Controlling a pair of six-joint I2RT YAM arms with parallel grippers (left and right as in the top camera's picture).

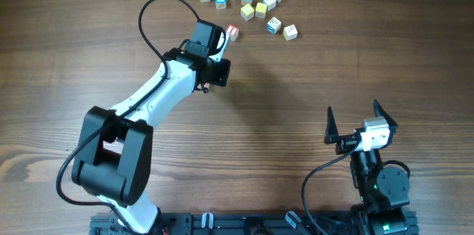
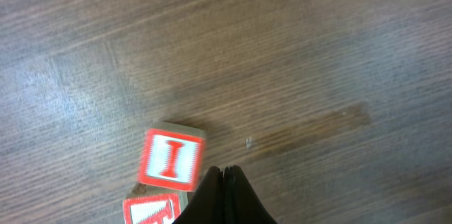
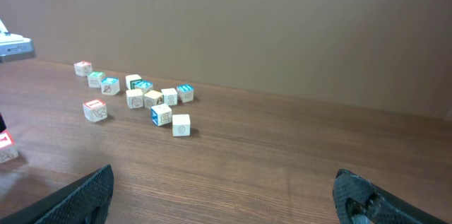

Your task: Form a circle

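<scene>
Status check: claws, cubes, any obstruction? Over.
Left claw shut, beside red I cube, not gripping. Right claw open, away from cubes. Loose cubes scattered, no circle yet. Nothing blocking.

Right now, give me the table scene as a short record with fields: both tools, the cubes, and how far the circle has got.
left tool: shut, holding nothing, tips right beside the red "I" cube; contact not clear
right tool: open, holding nothing, at the near side, away from all cubes
cube cluster: about eleven letter cubes bunched loosely at the far side
red "I" cube position: apart from the cluster, on its near left side
progress: no clean ring formed yet
surface: wooden table
</scene>
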